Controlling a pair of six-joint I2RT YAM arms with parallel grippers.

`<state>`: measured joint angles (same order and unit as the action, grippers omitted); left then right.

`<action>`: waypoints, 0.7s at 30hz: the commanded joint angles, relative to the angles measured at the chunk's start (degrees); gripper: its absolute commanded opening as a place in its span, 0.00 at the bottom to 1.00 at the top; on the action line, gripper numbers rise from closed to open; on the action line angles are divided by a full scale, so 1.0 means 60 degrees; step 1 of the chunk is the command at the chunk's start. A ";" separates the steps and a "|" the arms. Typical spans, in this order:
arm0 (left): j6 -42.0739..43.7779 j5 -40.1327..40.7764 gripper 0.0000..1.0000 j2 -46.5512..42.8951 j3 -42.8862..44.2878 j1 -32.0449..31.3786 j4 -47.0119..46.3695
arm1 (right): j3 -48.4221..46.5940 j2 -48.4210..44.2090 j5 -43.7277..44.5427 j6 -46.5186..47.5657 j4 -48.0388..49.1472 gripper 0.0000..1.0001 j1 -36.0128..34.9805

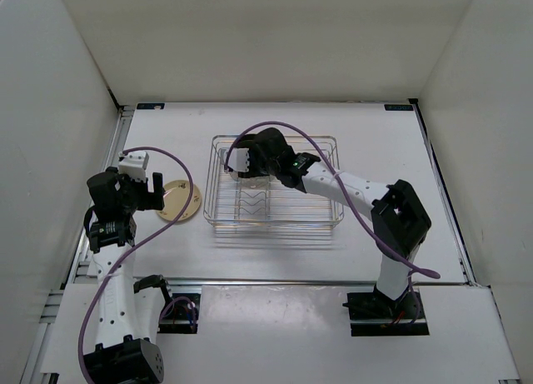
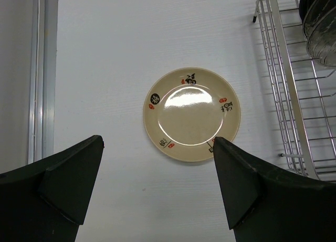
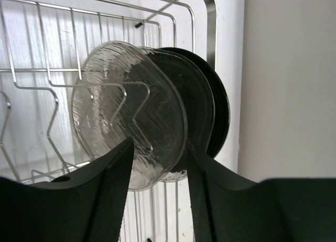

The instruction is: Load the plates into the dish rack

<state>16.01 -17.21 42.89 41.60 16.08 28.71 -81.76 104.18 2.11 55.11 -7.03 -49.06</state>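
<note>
A cream-yellow plate (image 2: 191, 114) with dark and red marks lies flat on the white table, left of the dish rack (image 1: 275, 224); it also shows in the top view (image 1: 181, 201). My left gripper (image 2: 157, 141) is open and empty, hovering above the plate's near edge. My right gripper (image 3: 157, 147) is inside the rack's back left corner, its fingers on either side of the lower rim of a translucent plate (image 3: 121, 95). That plate stands on edge in the wire dividers. A black plate (image 3: 218, 111) stands upright right behind it.
The rack's wire rim (image 2: 286, 95) runs just right of the cream plate. The table's metal side rail (image 2: 39, 74) lies to the left. White walls enclose the table on three sides.
</note>
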 commanded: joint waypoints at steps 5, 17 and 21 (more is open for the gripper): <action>0.0114 -0.0164 0.96 0.0071 -0.0049 0.0147 -0.0024 | -0.0451 -0.1074 0.1945 0.1649 0.1432 0.67 -0.0041; 0.0115 -0.1582 0.99 0.2646 -0.0035 0.1432 -0.0200 | -0.1447 -0.2596 0.4790 0.2377 0.1146 1.00 0.2355; 0.0392 -0.2753 0.99 0.3659 0.0301 0.2446 -0.0200 | -0.1142 -0.3619 0.3520 -0.0534 -0.1124 1.00 0.3779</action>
<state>16.73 -25.82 62.61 41.63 27.42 28.05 -88.09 87.96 25.34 65.23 -3.90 -31.03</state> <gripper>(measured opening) 0.990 0.998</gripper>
